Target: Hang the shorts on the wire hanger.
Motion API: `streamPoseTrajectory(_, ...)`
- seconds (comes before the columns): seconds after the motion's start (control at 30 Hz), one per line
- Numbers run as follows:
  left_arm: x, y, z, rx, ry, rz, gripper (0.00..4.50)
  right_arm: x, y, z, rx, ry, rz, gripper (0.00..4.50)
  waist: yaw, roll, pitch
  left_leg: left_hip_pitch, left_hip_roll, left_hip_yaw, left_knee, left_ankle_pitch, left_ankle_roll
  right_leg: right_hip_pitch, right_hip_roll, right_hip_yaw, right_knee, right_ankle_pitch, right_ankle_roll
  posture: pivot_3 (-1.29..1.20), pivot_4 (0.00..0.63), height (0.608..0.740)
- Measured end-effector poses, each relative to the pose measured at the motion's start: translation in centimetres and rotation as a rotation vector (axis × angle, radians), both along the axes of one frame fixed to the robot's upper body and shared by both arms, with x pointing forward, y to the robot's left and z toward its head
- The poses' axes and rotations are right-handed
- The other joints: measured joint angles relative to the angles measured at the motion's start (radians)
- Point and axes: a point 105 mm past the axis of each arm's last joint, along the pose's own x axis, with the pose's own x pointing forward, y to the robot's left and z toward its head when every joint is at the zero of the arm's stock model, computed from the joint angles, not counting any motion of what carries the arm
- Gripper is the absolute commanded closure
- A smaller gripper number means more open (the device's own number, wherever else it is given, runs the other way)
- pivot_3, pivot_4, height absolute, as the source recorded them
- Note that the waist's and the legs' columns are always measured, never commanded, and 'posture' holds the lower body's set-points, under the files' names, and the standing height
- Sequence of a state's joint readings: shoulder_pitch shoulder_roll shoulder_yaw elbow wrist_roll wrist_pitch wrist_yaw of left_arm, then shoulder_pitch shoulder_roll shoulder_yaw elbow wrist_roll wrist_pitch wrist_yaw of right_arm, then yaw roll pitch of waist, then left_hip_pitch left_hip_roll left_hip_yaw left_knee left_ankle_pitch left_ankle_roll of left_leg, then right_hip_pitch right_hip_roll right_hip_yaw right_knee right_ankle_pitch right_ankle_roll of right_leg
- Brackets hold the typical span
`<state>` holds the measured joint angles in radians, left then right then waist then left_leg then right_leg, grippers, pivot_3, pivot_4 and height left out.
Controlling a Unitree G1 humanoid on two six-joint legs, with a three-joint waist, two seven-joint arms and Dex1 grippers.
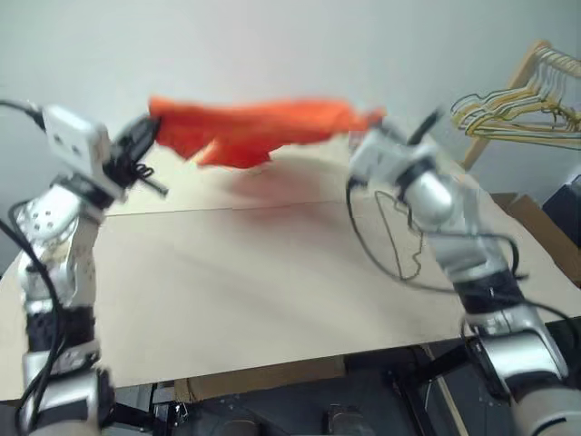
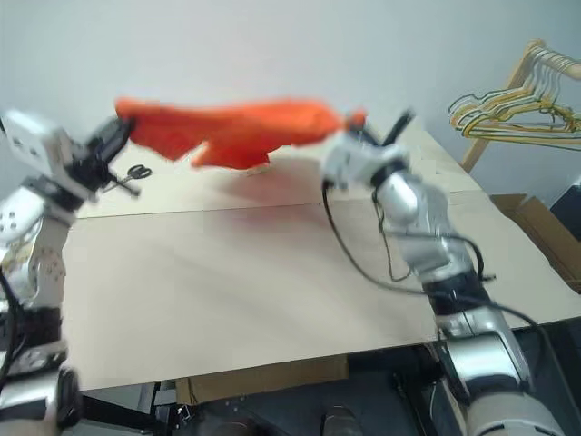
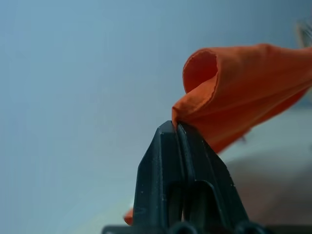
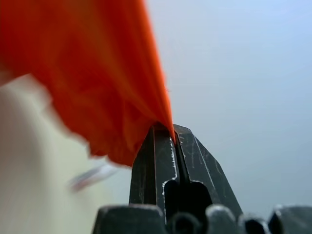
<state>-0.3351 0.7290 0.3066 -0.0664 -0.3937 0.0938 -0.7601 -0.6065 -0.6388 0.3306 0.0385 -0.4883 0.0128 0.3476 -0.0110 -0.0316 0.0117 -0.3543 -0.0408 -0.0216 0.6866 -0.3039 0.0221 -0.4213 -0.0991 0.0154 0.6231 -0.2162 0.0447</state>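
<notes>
Orange fabric is what you have between your two grippers: the shorts hang stretched in the air above the far part of the table, clear of its surface, with the middle sagging a little lower than the ends. Your left gripper has its two black fingers pressed flat together on one end of the cloth; in the left wrist view a hemmed edge curls into an open loop just past the fingertips. Your right gripper is clamped the same way on the other end, and the fabric fans out from its tips in tight folds. So the shorts run from one gripper to the other, each end pinched, nothing else supporting them.

You will find no readable writing, brand or label on the cloth or anywhere on the table. A pale streak under the fabric in the right wrist view is too blurred to identify.

Thin wire lies on the table beneath your right forearm; it may be the wire hanger, but the arm and a cable cover much of it, so you cannot trace its full shape. A pair of black scissors sits on the table near your left gripper. Bunched hangers hang from a wooden rack at the far right, cut off by the edge.
</notes>
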Motion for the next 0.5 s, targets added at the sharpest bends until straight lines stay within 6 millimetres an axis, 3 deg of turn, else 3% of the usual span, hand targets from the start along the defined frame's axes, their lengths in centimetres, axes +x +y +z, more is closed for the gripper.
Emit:
streamPoseTrajectory(0.03,-0.7,0.0,-1.4,0.040,0.056,-0.027,4.50,-0.6,0.3,-2.3,-0.039,0.072,0.027,4.48,0.004,0.002,0.004,0.004,0.000,0.001,0.000,-0.006,0.010,0.003,0.000,0.001,-0.002,-0.001,0.000,0.18,0.000,0.740)
streamPoseTrajectory(0.1,-2.3,-0.3,-4.2,0.116,0.179,-0.096,4.50,-1.7,0.8,-5.5,-0.109,0.169,0.067,4.48,0.016,0.004,0.008,0.009,0.001,0.002,0.001,-0.004,0.009,0.004,0.001,0.003,0.004,0.000,-0.001,0.18,0.000,0.740)
streamPoseTrajectory(0.2,-5.1,-1.0,-8.7,0.226,0.381,-0.220,4.50,-2.7,0.9,-7.8,-0.159,0.261,0.091,4.48,0.031,0.009,0.012,0.025,0.006,0.002,0.001,-0.005,0.009,0.020,0.006,0.002,0.005,-0.002,-0.005,0.18,0.000,0.740)
streamPoseTrajectory(0.33,-9.5,-0.1,-14.0,0.381,0.678,-0.330,4.50,-5.6,0.8,-9.8,-0.302,0.383,0.197,4.48,0.054,0.009,0.013,0.027,0.008,0.001,0.001,-0.005,0.010,0.021,0.007,0.001,0.006,-0.004,-0.006,0.18,0.000,0.740)
streamPoseTrajectory(0.5,-10.6,0.3,-14.9,0.480,0.733,-0.358,4.50,-8.8,0.7,-10.8,-0.389,0.525,0.308,4.48,0.086,0.009,0.013,0.025,0.008,0.001,0.001,-0.005,0.010,0.020,0.006,0.000,0.005,-0.004,-0.006,0.19,0.000,0.740)
